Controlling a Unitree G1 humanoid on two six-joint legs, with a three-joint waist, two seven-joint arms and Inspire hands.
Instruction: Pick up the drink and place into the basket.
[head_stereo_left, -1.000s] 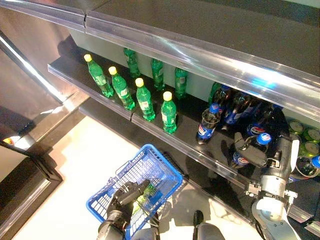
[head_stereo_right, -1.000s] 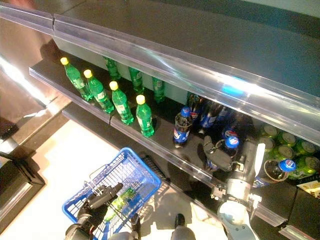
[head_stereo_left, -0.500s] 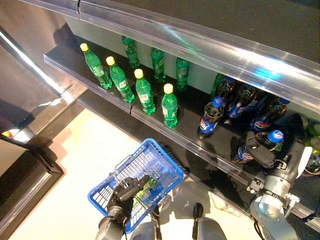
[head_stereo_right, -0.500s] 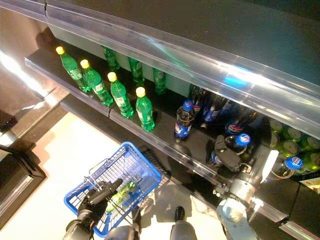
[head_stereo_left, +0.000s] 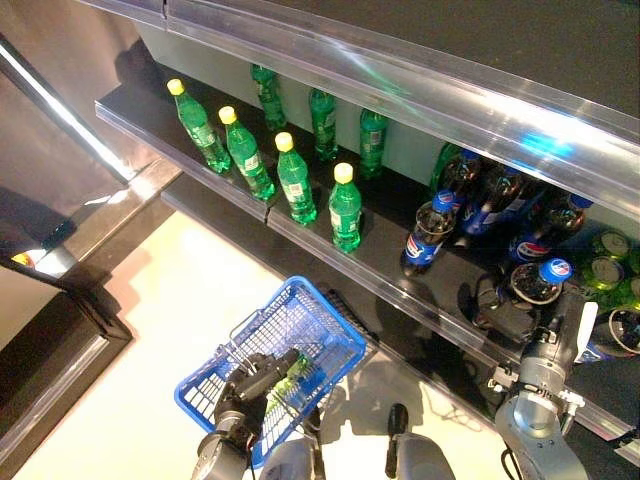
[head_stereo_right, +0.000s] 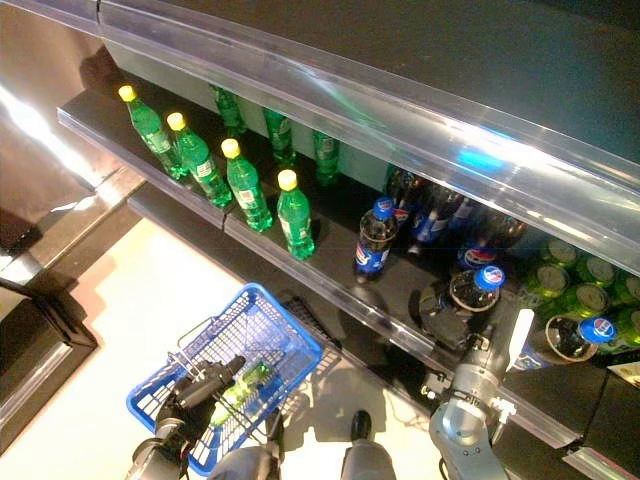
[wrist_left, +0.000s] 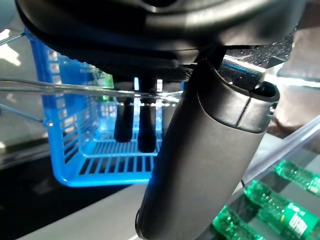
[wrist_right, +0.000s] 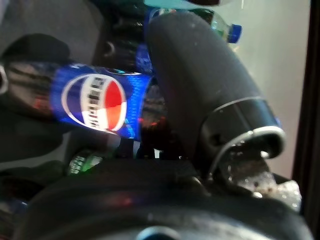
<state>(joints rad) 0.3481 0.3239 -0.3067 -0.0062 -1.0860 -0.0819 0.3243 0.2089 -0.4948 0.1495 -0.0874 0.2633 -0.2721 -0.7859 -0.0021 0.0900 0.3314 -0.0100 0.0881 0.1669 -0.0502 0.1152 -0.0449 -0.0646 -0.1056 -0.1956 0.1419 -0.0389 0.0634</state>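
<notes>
Since a second ago the right hand has moved lower by the cola bottle (head_stereo_left: 535, 283) on the shelf (head_stereo_left: 330, 245); the hand has stayed open throughout. The dark fingers stand open by the lower body of the bottle, and in the right wrist view a finger stands beside its blue label (wrist_right: 97, 102). Its blue cap points up and toward the right, just in front of the other cola bottles (head_stereo_left: 490, 200) standing at the far right of the shelf. One more cola bottle (head_stereo_left: 425, 232) stands alone to the left of this one, near the shelf's front edge.

Down at the near left, the left hand (head_stereo_left: 258, 378) grips the wire handle (wrist_left: 90, 87) of the blue basket (head_stereo_left: 330, 335), fingers curled over the wire. It hangs above the pale floor (head_stereo_left: 170, 310), well apart from the cola bottles. A green bottle (head_stereo_left: 292, 386) already lies inside it, just beside the left hand's fingers.

Along the left part of the shelf, four green bottles with yellow caps (head_stereo_left: 290, 180) stand in a slanting row, with more green bottles (head_stereo_left: 322, 125) behind them toward the back. Green cans (head_stereo_left: 608, 270) sit at the far right end.
</notes>
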